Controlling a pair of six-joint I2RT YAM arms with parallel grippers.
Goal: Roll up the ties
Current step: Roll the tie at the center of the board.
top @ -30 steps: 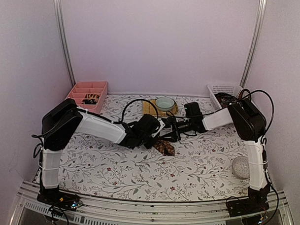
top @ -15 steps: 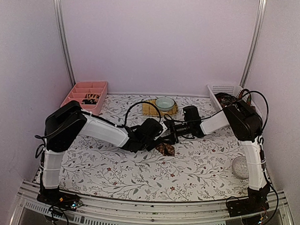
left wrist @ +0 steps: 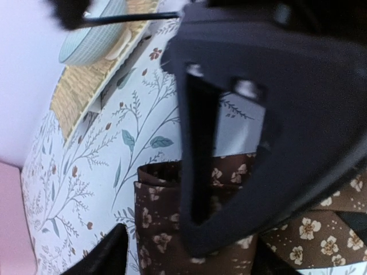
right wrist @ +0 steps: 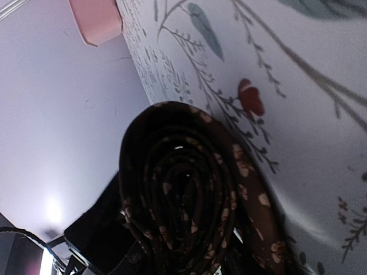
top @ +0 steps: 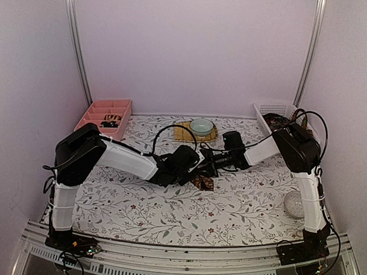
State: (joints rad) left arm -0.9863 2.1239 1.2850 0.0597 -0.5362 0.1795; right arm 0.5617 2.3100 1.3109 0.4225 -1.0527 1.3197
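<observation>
tie of dark brown cloth, sprinkled with small cream flowers, lies mid-table right under the tips of the two grippers. one tie lies there. one pink tray at the far left holds dark rolls too small to count, and one white basket at the far right holds a dark heap. the top view gives the tie only as a dark patch. the right wrist view shows its end wound into a tight spiral, and the left wrist view shows a flat folded band. the left gripper has its jaws spread either side of that band. whether the right gripper pinches the roll cannot be told.
</observation>
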